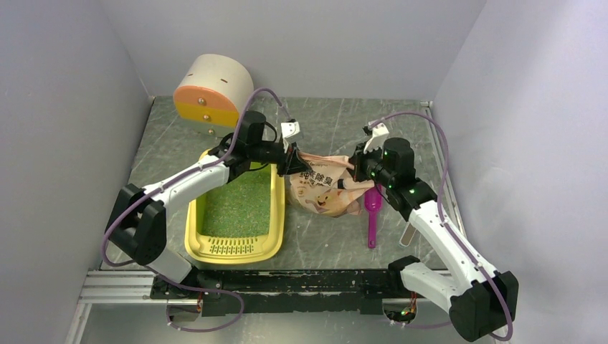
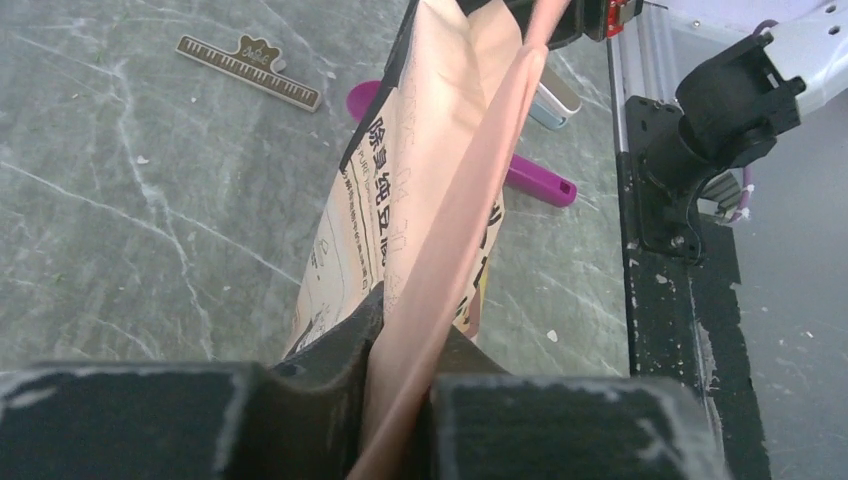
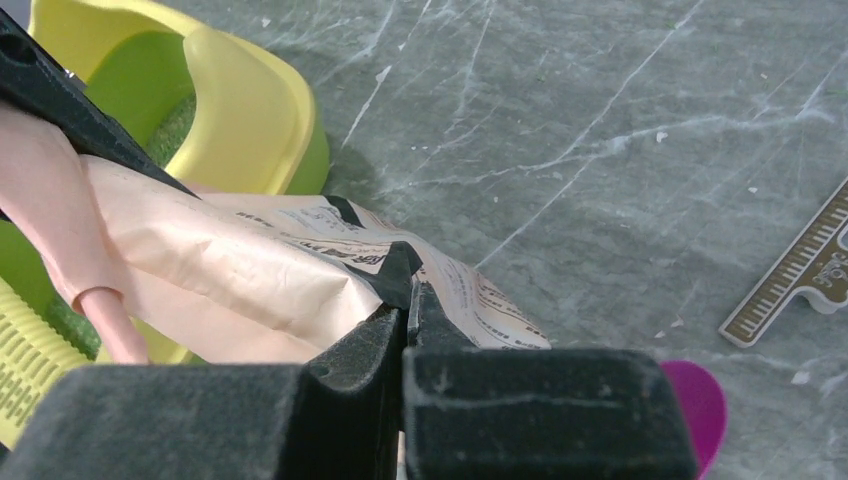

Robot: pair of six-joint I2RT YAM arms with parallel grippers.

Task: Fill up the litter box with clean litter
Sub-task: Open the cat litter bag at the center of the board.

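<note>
Right end effector [image 3: 405, 300] clamped on bag [image 3: 230, 265], forearm [image 1: 439, 231] angled inward

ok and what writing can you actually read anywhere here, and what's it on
"除臭纯豆腐": large black characters down the bag; folds hide the rest, so the last characters are less certain.
Small print on the bag: too blurred to read.
Ruler: tick marks and a small emblem with lettering, too small to read; no numbers legible.
No other text shows.
</note>
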